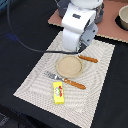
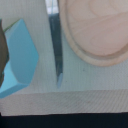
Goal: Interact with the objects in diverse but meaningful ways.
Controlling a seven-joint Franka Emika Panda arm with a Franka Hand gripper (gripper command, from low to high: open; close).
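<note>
A pale woven placemat (image 1: 95, 75) lies on a dark tabletop (image 1: 20, 30), with a pinkish-brown board (image 1: 112, 27) beyond it and the edge of a pale bowl (image 1: 123, 17) on that board. In the exterior view the white arm (image 1: 77, 25) hangs over the mat's far side, its wrist low above the mat. The gripper's tips are hidden under the arm there and lie outside the wrist view, so I cannot tell whether the fingers are open or closed.

The round wooden plate (image 1: 69, 65) sits mid-mat. An orange-handled knife (image 1: 88, 59) lies just beyond the plate toward the exterior view's right, and an orange-handled fork (image 1: 67, 81) lies just in front of it. The yellow packet with red mark (image 1: 59, 92) lies flat near the fork, on the mat's near part.

The wrist view shows 1 pale blue carton (image 2: 19, 57) on the mat, beside the knife's grey blade (image 2: 56, 45), which runs along the plate's rim.
</note>
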